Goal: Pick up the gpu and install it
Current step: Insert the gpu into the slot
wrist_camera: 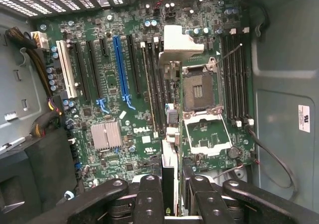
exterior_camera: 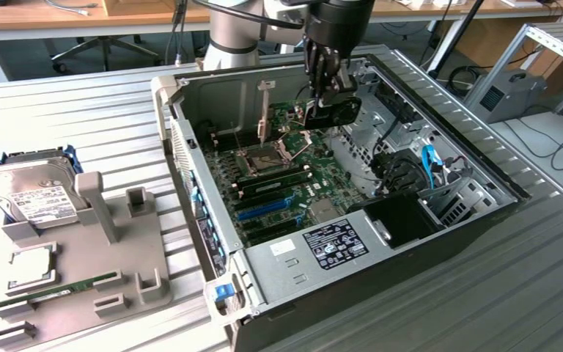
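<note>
Gpu (exterior_camera: 334,111) is held in the gripper (exterior_camera: 322,94), hanging above the open computer case (exterior_camera: 477,165) over the far end of the motherboard (exterior_camera: 279,176), at about 2 o'clock from the bare CPU socket (exterior_camera: 262,158) in the exterior view. Fingers are partly closed, clamped on the card; a black fan side faces the exterior camera, with a sliver of green board edge beside it.

In the wrist view the card appears edge-on as a thin green and silver strip (wrist_camera: 169,176) running between the black finger links (wrist_camera: 149,199), directly under the claw, pointing toward the top of the picture.

Handling judgement: light, rigid, flat card; fragile at the fan blades and the contact edge, and the bare board edges are likely slippery under metal pads. Best hold looks to be across the board's flat faces near the top edge, clear of the fan, as it seems to be gripped now. Card looks roughly upright, not yet seated in any slot.

Hard drive (exterior_camera: 32,194) sits on the grey fixture (exterior_camera: 86,293), well apart at 9 o'clock of the case.
</note>
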`<state>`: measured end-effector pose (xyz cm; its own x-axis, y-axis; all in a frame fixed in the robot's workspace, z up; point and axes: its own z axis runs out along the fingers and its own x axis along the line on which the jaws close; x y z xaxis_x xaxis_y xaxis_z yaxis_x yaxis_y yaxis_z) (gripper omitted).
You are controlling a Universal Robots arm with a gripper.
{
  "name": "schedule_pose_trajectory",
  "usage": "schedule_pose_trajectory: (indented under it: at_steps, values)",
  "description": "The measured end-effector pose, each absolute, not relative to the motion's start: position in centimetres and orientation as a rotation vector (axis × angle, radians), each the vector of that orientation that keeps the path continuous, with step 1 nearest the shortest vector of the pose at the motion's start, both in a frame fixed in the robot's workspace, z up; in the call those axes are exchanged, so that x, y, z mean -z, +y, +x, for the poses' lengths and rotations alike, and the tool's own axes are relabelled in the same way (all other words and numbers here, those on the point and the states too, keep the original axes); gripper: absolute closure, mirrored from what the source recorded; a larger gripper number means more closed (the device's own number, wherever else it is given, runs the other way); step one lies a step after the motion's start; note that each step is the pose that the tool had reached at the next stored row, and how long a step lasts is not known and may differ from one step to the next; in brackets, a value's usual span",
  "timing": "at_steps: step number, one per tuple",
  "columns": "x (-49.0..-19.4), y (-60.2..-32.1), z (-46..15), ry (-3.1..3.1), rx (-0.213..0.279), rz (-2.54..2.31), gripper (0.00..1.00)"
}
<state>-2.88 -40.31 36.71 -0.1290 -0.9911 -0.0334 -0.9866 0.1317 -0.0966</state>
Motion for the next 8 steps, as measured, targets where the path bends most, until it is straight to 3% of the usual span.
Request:
schedule_pose_trajectory:
  at_steps: [8]
  values:
    - [-36.71,-40.31,-2.88,2.262,0.075,-2.047,0.74]
